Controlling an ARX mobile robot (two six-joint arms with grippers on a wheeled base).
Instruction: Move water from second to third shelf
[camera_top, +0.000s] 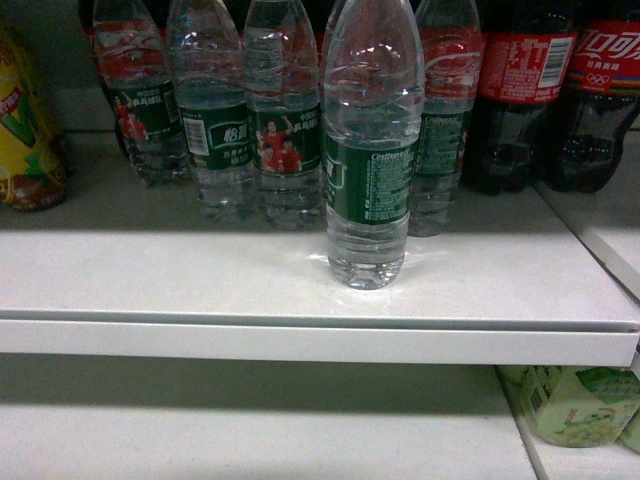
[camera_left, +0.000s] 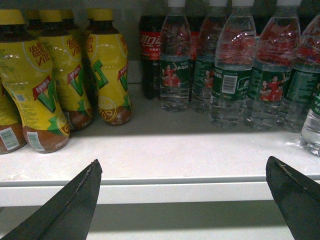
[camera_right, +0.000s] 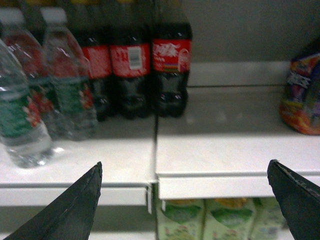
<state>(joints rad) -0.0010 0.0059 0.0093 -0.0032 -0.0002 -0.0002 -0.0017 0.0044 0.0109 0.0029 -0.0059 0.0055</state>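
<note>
— Has the water been moved yet?

— Not by the look of it. One water bottle (camera_top: 368, 150) stands alone, out in front of the row and close to the front lip of the shelf (camera_top: 200, 285). It is upright and nothing is touching it. I'd judge the whole carry is still to come: take hold, lift, set it on the other shelf.

— Which shelf is it going to?

— I can't tell the numbering from here. There is a shelf below the standing bottle, with pale green cartons (camera_top: 570, 402) down and to its right.

— And the two tools?

— The left tool (camera_left: 182, 200) is spread wide, with nothing between its jaws, facing the shelf edge to the left of that bottle. The right tool (camera_right: 182, 200) is just as wide open and just as empty, off to the bottle's right, in front of the cola bottles (camera_right: 135, 65).

— Count things for me.

— Water: the one in front plus four in the row right behind it, so five in the head view. The left wrist view hints at more farther back, but I can't count those. Cola: three in a row right of the water in the right wrist view. Yellow tea bottles (camera_left: 65, 75) to the left: at least four, with more hidden behind. A colourful packet (camera_right: 302, 95) sits far right of the cola.
</note>
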